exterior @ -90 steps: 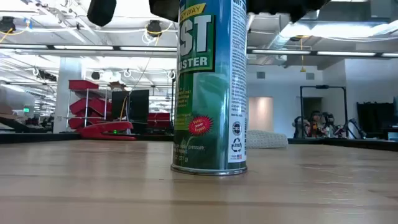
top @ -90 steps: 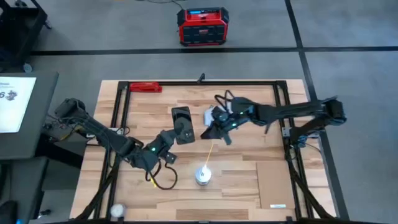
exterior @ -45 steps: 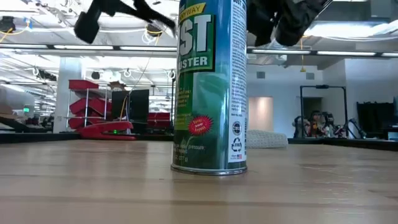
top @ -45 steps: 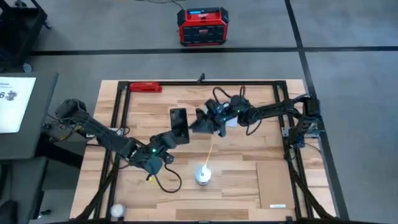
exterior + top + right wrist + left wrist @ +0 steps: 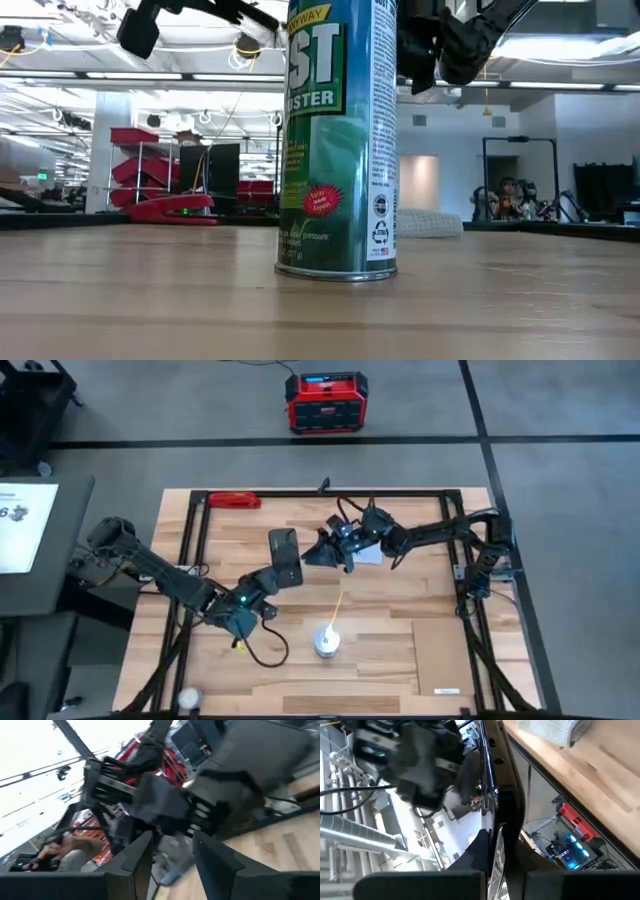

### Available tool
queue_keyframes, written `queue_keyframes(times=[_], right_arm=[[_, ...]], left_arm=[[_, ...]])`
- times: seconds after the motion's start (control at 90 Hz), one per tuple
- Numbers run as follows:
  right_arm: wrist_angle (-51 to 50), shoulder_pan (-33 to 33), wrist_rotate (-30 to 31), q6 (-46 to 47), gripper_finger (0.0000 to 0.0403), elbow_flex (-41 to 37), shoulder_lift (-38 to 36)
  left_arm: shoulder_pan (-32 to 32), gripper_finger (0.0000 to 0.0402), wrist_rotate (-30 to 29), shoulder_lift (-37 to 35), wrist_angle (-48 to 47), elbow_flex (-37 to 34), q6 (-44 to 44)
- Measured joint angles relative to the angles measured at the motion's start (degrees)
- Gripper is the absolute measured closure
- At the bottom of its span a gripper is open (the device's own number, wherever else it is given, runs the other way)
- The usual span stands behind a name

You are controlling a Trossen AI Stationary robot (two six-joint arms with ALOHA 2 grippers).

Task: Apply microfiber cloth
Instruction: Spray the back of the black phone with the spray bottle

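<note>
- My left gripper (image 5: 277, 565) is lifted above the wooden table (image 5: 400, 660), left of its middle, and its fingers are pinched onto the lower edge of a black phone (image 5: 285, 554).
- The phone is held up off the wood, its dark face tilted up, and in my left wrist view its thin edge runs straight out between my two fingers.
- My right gripper (image 5: 318, 552) reaches across from the right side and hangs just to the right of the phone, close to it, also raised off the table.
- My right fingers stand apart with a gap between them, as my right wrist view shows, and nothing is in them.
- The microfiber cloth (image 5: 366, 553) lies crumpled on the table just behind my right gripper, mostly hidden under that arm from above.
- In the low view the microfiber cloth is a pale lump resting on the wood, far back, to the right of the can.
- A green duster can (image 5: 340, 140) stands upright nearer the front edge, with a thin straw pointing from its top.
- A red stapler (image 5: 233, 501) rests along the far left rim.
- A tan cardboard patch (image 5: 440, 650) lies flat at the front right.
</note>
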Motion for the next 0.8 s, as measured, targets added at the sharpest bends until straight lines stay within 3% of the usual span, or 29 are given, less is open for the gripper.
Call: queue_keyframes(times=[0.556,0.8], right_arm=[[-1.4,-1.2,1.8,-0.3,0.0274,0.0,0.0],[2.0,-1.1,1.6,2.4,0.0274,3.2,5.4]], left_arm=[[0.3,0.0396,0.1,0.1,0.2,0.0,0.3],[0.3,0.0396,0.1,0.0,1.0,0.0,0.3]])
